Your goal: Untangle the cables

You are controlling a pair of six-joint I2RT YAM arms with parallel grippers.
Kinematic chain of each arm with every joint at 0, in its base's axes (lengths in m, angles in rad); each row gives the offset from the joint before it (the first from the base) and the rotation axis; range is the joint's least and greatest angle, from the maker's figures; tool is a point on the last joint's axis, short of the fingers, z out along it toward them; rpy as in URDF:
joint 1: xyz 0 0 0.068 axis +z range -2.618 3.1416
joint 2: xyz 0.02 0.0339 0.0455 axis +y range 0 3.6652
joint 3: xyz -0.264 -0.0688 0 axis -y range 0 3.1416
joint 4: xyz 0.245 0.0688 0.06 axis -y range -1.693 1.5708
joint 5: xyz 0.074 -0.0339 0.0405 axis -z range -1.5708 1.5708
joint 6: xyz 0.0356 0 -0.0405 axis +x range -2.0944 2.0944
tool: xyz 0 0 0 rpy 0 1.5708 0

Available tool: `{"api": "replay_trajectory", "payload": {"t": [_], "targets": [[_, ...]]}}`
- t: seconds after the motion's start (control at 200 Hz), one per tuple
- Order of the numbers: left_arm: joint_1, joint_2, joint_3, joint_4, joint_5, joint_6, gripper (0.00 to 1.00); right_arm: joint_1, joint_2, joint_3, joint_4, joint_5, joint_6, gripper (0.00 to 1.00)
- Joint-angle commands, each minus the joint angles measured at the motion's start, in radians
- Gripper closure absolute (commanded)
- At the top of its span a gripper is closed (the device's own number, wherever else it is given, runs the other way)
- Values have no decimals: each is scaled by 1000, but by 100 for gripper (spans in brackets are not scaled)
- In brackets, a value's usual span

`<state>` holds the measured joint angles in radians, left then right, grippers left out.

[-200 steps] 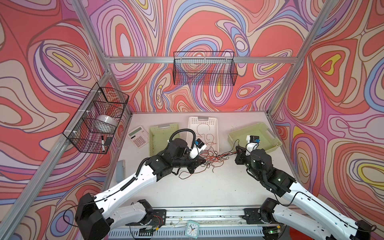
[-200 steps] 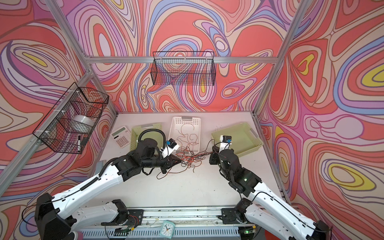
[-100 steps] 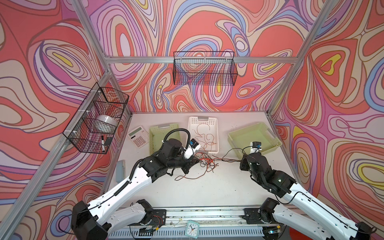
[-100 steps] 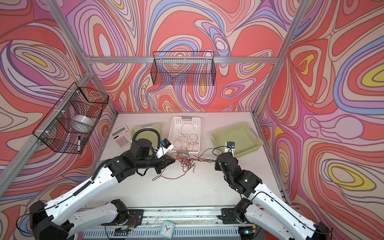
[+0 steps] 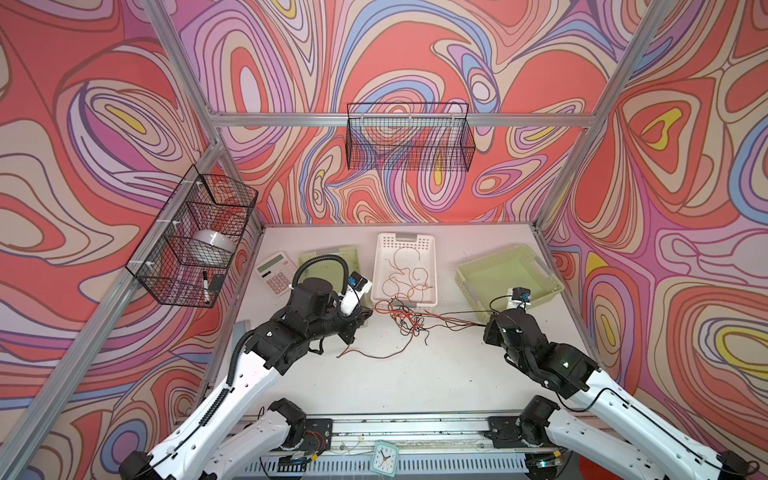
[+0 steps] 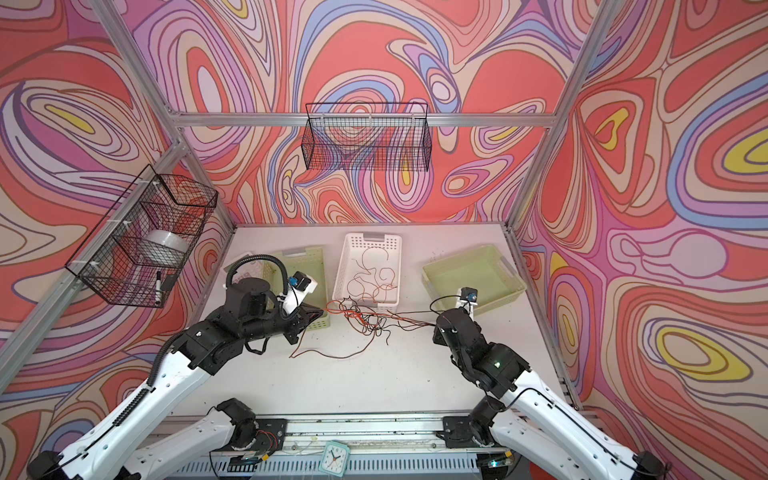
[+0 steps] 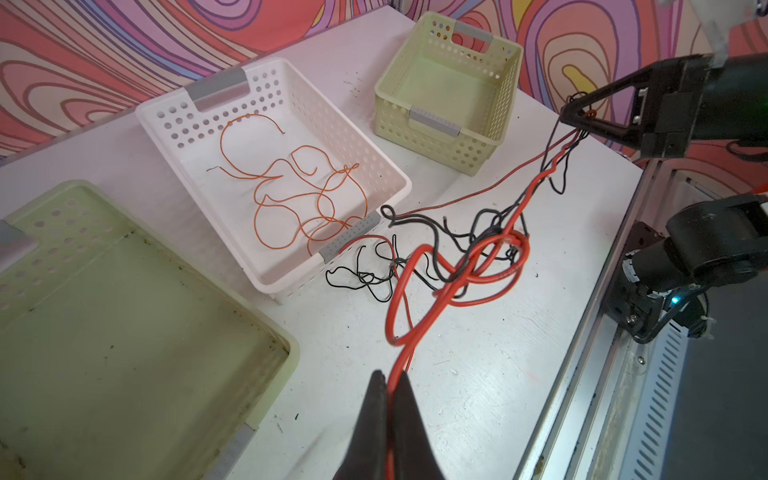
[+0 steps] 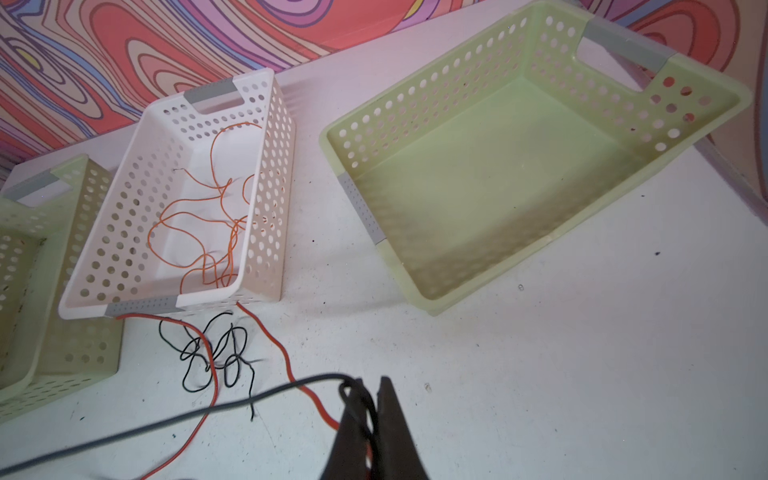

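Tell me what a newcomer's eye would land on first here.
The swirling red-and-lilac patterned walls all around, first. Then the knot of red and black cables mid-table, stretched between the shut left gripper and shut right gripper, just in front of the white perforated plastic basket holding thin orange wires.

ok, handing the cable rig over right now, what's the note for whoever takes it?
Left gripper: shut on the red cable.
Right gripper: shut on red and black strands at the opposite end of the bundle.
Cables: the knot of red and black hangs in the air between the grippers, in front of the white basket. Thin orange wires lie inside that basket.
Done: orange wires look separated out.
Left: knot not yet undone. Left green basket and right green basket show no cables.
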<state>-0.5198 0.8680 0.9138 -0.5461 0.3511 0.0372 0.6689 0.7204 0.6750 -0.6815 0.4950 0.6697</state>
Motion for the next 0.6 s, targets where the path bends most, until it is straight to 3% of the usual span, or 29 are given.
{"api": "replay_trajectory", "payload": {"t": [0.0, 0.105, 0.205, 0.27, 0.335, 0.446, 0.541, 0.596], "targets": [[48, -57, 7, -50, -21, 33, 100, -20, 3, -18, 19, -73, -115, 100], [47, -44, -5, 3, 95, 17, 100, -20, 70, -69, 245, -334, -111, 100], [46, 6, 4, 36, 179, -12, 100, -12, 204, -67, 325, -411, -76, 100], [47, 32, 14, 42, 205, -23, 100, 9, 261, -55, 344, -403, -75, 100], [47, 44, 16, 52, 217, -21, 100, 14, 301, -37, 313, -350, -72, 76], [45, 53, 15, 68, 221, -21, 100, 13, 294, 4, 217, -226, -124, 55], [46, 71, 13, 88, 235, -30, 100, 12, 249, 36, 205, -176, -226, 29], [44, 82, 14, 101, 239, -36, 100, 12, 234, 58, 206, -169, -284, 22]]}}
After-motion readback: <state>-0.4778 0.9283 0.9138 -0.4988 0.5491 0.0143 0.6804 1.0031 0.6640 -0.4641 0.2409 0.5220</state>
